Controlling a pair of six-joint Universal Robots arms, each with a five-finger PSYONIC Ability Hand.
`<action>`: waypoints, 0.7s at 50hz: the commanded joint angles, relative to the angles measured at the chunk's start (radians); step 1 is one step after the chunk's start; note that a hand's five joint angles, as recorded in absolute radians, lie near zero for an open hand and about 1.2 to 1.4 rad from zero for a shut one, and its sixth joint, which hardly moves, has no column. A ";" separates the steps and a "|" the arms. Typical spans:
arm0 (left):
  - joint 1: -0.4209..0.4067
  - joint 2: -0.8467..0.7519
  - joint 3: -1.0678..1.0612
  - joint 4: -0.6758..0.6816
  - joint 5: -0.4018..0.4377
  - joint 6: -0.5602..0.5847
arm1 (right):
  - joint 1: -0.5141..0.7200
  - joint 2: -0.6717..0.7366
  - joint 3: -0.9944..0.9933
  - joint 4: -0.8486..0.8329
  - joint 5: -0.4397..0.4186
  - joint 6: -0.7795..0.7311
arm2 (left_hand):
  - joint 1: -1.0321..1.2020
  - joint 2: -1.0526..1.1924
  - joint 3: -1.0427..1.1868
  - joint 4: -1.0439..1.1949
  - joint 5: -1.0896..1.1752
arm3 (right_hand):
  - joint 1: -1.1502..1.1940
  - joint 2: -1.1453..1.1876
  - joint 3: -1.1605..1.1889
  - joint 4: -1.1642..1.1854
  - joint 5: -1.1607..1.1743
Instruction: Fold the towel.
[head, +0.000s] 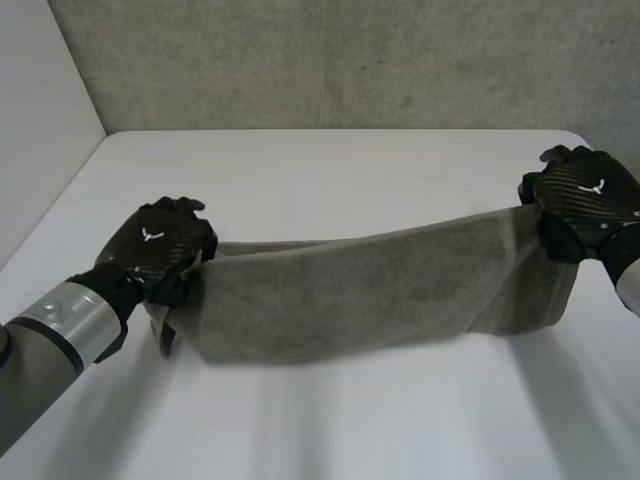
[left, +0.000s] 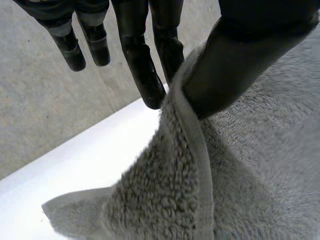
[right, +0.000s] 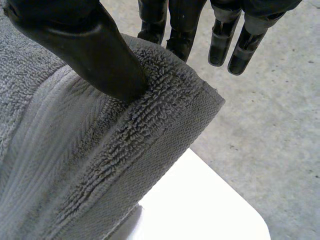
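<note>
A grey towel (head: 370, 290) hangs stretched between my two hands, its lower part sagging onto the white table (head: 330, 170). My left hand (head: 160, 240) grips the towel's left end well above the tabletop. In the left wrist view its thumb (left: 235, 65) presses the hemmed edge of the towel (left: 175, 190) against a straight finger (left: 142, 70). My right hand (head: 585, 200) holds the right end higher, near the table's far right corner. There its thumb (right: 85, 45) pins the thick folded corner of the towel (right: 100, 165) against the fingers (right: 180, 30) behind it.
Grey floor lies beyond the table's far edge. The right hand is out by the table's right edge (right: 220, 200), with grey floor (right: 280, 130) beyond. Bare tabletop lies in front of and behind the towel.
</note>
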 joint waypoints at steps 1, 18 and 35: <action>0.002 -0.051 0.002 0.014 -0.003 0.002 | -0.036 -0.004 -0.005 0.002 -0.003 0.005 | -0.100 -0.098 -0.045 -0.056 -0.105 | 0.078 0.090 -0.032 -0.053 0.066; 0.050 -0.120 -0.002 0.063 -0.072 0.008 | -0.049 -0.016 0.001 0.006 -0.005 0.006 | -0.124 -0.122 -0.045 -0.056 -0.129 | 0.078 0.090 -0.032 -0.053 0.066; 0.114 -0.093 -0.041 0.075 -0.083 0.011 | -0.050 -0.015 0.000 0.000 -0.001 0.003 | -0.121 -0.119 -0.045 -0.056 -0.126 | 0.078 0.090 -0.032 -0.053 0.066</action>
